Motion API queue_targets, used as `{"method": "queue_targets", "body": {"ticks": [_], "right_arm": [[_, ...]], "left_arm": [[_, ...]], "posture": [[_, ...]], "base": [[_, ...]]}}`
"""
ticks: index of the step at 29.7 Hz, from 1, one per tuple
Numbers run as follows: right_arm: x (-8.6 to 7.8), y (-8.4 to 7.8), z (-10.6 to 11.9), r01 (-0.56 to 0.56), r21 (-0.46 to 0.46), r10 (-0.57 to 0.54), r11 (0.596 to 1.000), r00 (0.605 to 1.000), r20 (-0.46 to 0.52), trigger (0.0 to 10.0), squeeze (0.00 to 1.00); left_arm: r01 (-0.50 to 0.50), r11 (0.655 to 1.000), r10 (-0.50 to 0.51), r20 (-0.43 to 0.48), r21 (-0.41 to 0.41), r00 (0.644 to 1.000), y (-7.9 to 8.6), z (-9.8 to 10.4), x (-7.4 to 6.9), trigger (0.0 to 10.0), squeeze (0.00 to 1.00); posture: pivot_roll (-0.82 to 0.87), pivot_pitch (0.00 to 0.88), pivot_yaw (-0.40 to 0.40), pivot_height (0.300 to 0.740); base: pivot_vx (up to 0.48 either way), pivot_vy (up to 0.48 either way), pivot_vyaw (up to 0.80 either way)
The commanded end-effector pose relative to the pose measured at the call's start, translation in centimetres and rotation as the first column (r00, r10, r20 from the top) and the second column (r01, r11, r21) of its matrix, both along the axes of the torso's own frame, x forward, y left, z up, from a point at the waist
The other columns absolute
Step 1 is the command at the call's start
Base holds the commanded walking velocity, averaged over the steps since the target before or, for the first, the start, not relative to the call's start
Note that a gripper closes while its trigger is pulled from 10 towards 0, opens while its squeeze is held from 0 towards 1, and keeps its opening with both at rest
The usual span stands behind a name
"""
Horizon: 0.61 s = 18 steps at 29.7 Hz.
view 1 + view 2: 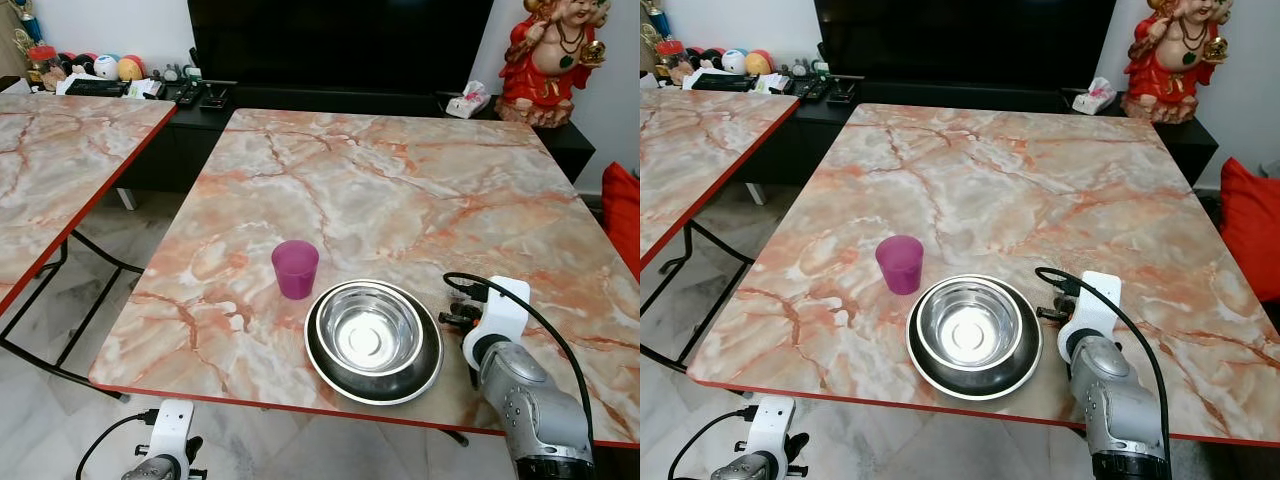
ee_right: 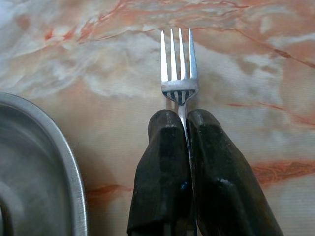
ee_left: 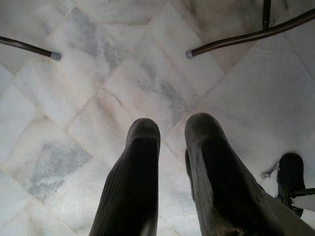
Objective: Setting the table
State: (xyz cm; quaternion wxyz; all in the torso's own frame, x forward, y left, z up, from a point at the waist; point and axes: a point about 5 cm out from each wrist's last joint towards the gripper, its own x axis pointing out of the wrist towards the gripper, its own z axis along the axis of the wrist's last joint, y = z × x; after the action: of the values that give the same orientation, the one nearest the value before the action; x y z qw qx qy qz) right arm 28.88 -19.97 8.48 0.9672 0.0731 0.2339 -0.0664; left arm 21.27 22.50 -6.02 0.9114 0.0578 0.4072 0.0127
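A steel bowl (image 1: 368, 330) rests inside a dark steel plate (image 1: 425, 375) near the front edge of the marble table (image 1: 400, 190). A purple cup (image 1: 295, 268) stands upright just left of them. My right gripper (image 2: 183, 120) is shut on a silver fork (image 2: 179, 69), tines pointing away, held low over the table just right of the plate rim (image 2: 74, 167). The right arm (image 1: 520, 390) reaches over the table's front right edge. My left gripper (image 3: 171, 132) hangs below the table over the floor, its fingers a little apart with nothing between them.
A second marble table (image 1: 60, 150) stands to the left with dark metal legs (image 1: 90, 300). Behind are a dark TV cabinet (image 1: 330, 100) with clutter, a tissue pack (image 1: 468, 100) and a red figurine (image 1: 552, 55). A red cushion (image 1: 625, 215) is at the right.
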Motion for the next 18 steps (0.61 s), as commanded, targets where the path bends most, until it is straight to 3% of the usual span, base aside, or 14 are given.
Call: {"method": "queue_targets", "body": {"ticks": [1, 7, 18], "right_arm": [[-0.07, 0.14, -0.27, -0.002, 0.0, 0.002, 1.0, 1.0, -0.005, 10.0, 0.0], [-0.02, 0.89, -0.65, -0.017, 0.012, 0.017, 1.0, 1.0, 0.003, 10.0, 0.0], [0.03, 0.77, -0.83, -0.014, -0.015, 0.014, 1.0, 1.0, 0.028, 10.0, 0.0]], "left_arm": [[0.005, 1.0, -0.005, -0.017, 0.005, 1.0, -0.08, -0.09, -0.05, 10.0, 0.0], [0.006, 1.0, -0.006, -0.013, 0.005, 1.0, -0.08, -0.02, 0.07, 10.0, 0.0], [0.008, 1.0, -0.008, -0.014, 0.005, 1.0, -0.03, -0.05, -0.01, 10.0, 0.0]], "posture": [[0.06, 0.025, -0.014, 0.74], [0.06, 0.022, -0.015, 0.74], [0.06, 0.024, -0.013, 0.74]], "base": [[0.0, 0.0, 0.0], [0.0, 0.0, 0.0], [0.0, 0.0, 0.0]]}}
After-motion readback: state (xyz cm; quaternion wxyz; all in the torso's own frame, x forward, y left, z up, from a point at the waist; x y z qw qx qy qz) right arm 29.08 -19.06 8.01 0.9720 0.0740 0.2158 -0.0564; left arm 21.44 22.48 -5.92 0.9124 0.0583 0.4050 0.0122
